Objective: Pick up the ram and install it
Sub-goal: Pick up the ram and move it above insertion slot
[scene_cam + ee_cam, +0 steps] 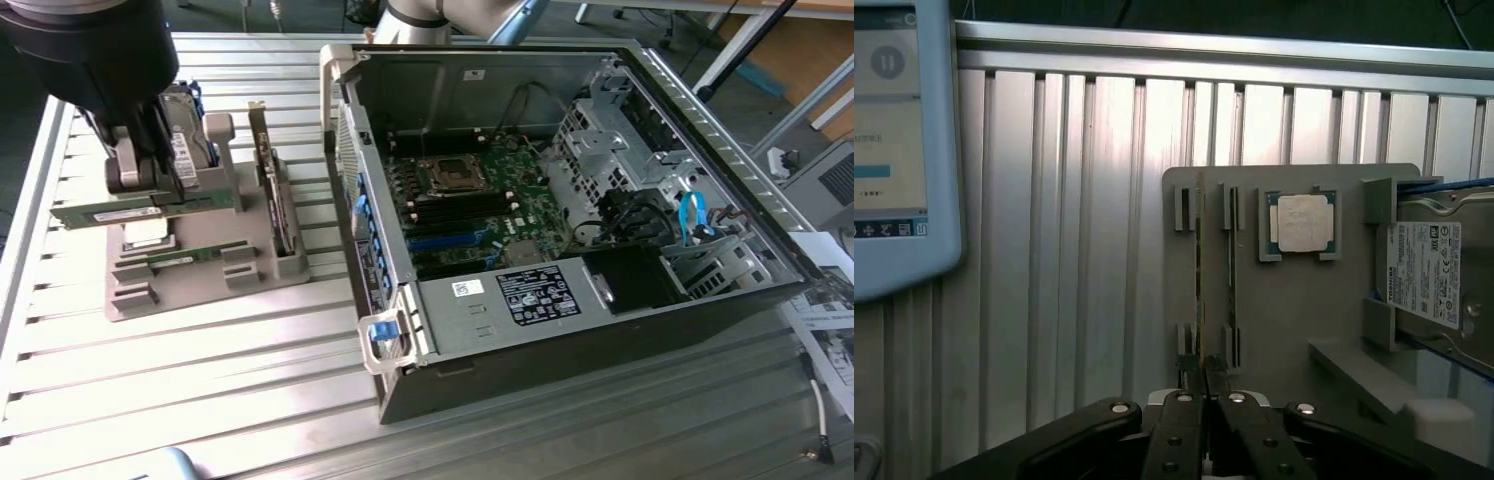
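Observation:
My gripper (144,188) is shut on the ram (118,213), a long thin green stick with a white label. It holds the stick level, just above the grey parts holder (200,270) at the exterior view's left. In the wrist view the held ram (1199,270) shows edge-on, running away from the shut fingertips (1184,392). A second, similar ram (176,258) lies in the holder, next to the held ram (1231,265) in the wrist view. The open computer case (561,330) with its motherboard (467,200) lies at the exterior view's right, apart from the gripper.
On the holder stand a wider green expansion card (274,200), a hard drive (1424,270) and a square silver processor (1302,222). A light-blue-framed screen (894,150) sits beside the holder. The case walls rise around the motherboard. Slatted aluminium table (200,400) lies all around.

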Motion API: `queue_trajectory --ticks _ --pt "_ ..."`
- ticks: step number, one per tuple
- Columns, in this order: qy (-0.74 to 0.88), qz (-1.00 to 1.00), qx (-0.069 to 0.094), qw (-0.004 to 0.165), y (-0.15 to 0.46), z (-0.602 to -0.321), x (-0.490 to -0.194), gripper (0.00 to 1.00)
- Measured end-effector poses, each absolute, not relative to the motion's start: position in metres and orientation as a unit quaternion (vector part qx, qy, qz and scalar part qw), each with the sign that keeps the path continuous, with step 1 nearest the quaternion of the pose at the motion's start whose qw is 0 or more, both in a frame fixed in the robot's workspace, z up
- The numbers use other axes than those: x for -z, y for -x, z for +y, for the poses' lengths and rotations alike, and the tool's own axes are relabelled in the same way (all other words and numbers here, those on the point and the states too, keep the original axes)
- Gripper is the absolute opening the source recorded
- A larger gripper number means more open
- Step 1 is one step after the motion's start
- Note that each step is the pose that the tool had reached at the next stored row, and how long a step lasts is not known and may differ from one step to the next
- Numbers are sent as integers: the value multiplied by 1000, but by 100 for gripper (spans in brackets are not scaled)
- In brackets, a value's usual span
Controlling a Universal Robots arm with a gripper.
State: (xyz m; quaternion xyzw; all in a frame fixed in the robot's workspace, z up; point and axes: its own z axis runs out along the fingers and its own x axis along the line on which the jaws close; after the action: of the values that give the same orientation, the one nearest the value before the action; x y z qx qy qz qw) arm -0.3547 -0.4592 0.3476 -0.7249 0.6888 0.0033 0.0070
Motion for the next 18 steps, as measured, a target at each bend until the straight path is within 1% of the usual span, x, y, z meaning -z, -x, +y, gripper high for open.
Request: queue_trajectory --ticks 18 --pt "725 689 -3 7 355 -459 -371 12"
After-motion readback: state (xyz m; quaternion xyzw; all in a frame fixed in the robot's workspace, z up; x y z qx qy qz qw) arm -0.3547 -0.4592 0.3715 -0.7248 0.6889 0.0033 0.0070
